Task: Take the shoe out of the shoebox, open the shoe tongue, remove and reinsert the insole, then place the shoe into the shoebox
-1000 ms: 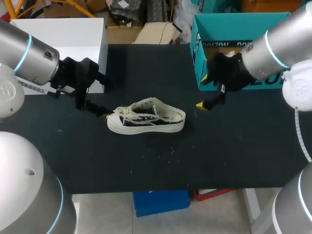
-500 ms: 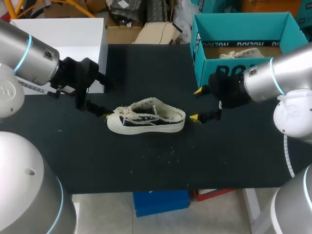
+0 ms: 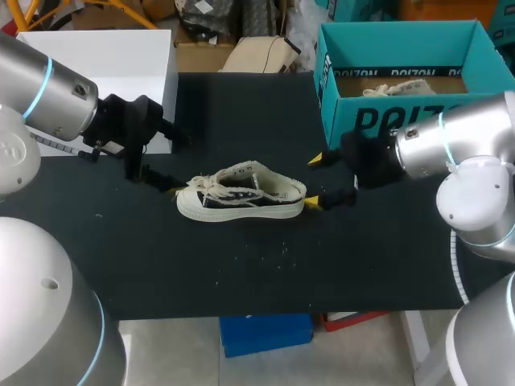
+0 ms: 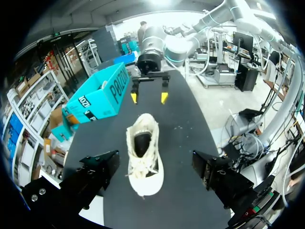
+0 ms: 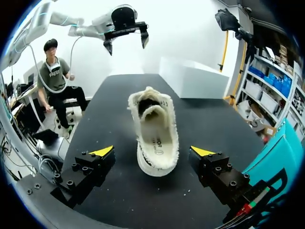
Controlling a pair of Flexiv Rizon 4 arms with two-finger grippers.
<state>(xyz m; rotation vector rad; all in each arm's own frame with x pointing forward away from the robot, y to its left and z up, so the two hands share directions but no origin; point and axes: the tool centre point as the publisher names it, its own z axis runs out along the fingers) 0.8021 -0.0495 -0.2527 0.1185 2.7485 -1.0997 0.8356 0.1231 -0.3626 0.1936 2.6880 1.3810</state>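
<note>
A black-and-cream low sneaker lies on its sole mid-table, toe toward my left arm, laces loose. My left gripper is open just off the toe; in its wrist view the shoe lies ahead between the spread fingers. At the heel my right gripper is open, its yellow tips either side of the heel end without touching; the shoe shows heel-first ahead of that gripper. The teal shoebox stands open at the back right.
A second sneaker lies inside the shoebox. A white box stands at the table's back left, behind my left arm. Bare black tabletop stretches in front of the shoe to the near edge.
My right arm has swung from in front of the shoebox leftward and down to the shoe's heel, gripper staying open. The left arm and the shoe have not moved.
</note>
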